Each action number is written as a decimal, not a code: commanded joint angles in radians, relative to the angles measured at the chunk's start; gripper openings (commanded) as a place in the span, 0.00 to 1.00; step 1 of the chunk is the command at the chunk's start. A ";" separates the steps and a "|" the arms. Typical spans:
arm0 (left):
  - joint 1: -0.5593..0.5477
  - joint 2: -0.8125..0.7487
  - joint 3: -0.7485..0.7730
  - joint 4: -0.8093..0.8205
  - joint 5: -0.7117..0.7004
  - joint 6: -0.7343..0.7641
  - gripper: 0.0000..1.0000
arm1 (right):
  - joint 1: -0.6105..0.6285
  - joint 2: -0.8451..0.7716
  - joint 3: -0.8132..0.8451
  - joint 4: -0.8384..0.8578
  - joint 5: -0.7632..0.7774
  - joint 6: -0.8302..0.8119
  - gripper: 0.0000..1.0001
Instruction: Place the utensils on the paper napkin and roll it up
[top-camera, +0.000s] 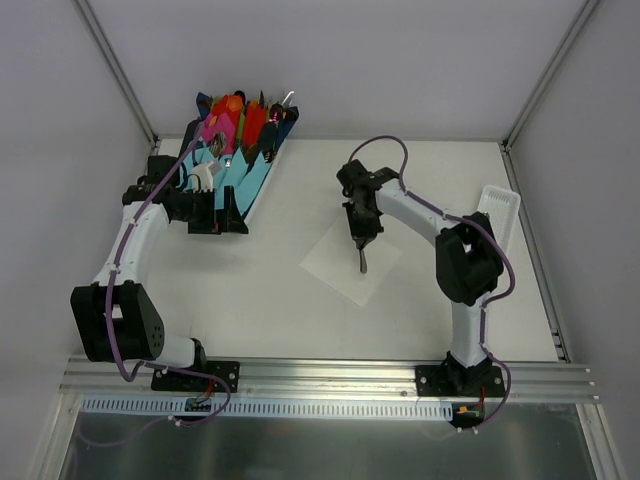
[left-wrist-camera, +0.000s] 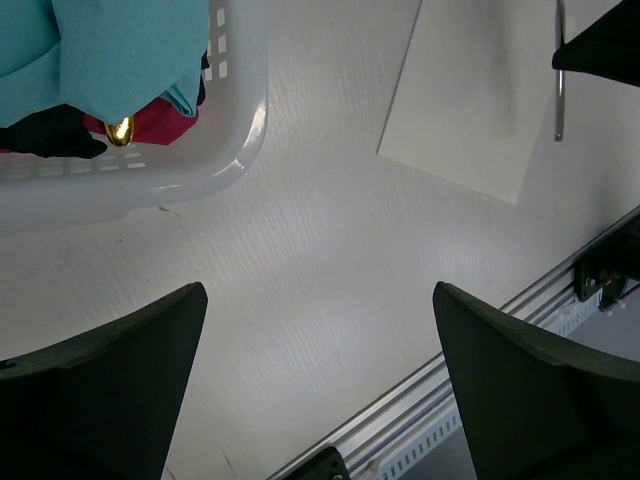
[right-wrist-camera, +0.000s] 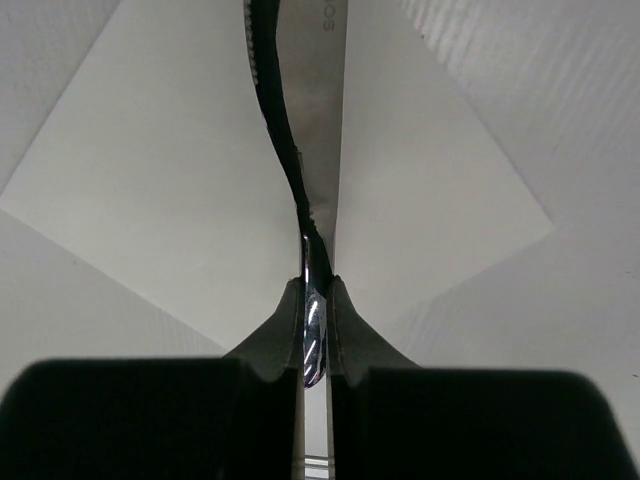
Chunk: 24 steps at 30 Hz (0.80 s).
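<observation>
Left claw (top-camera: 225, 212): well left of the paper napkin (top-camera: 350, 258). Wide open, nothing in it.
Basket (top-camera: 240, 150): far-left of the napkin, just beside the left claw. Stuffed with blue, pink and red bundles (left-wrist-camera: 110, 60). Leave it alone.
Surface (top-camera: 280, 310): pale. Carries the basket on the napkin's left and the napkin itself.
Paper napkin: flat, turned like a diamond with one corner toward the arm bases. It sits directly under the right claw (top-camera: 362, 238).
Knife (right-wrist-camera: 312, 110): over the napkin's middle, blade on edge, serrated side showing. You can't tell whether it touches the paper.
Knife axis: runs along the napkin's far-to-near diagonal. The blade points out of the claw toward the napkin's near corner.
Right claw: above the napkin's centre, pinched tight on the knife, seemingly where blade meets handle.
Key relation: the napkin is straight below the claw, so your next move is probably down and release, not sideways. The right arm is the near one. The left is well apart and has no part in this placement.
Risk: the knife is on edge, so it may flop sideways when you let go. It would likely land on the paper anyway.
White tray (top-camera: 500, 210): right of the napkin at the surface's right edge, beside the right arm's elbow. Contents not visible.
</observation>
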 joint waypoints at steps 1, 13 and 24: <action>0.008 -0.047 -0.009 -0.013 -0.014 -0.012 0.99 | 0.018 0.033 -0.006 0.030 0.031 0.073 0.00; 0.009 -0.049 -0.012 -0.018 -0.017 -0.005 0.99 | 0.032 0.116 0.041 0.042 0.037 0.010 0.00; 0.008 -0.040 -0.009 -0.018 -0.017 -0.005 0.99 | 0.058 0.123 0.086 0.046 0.000 -0.016 0.00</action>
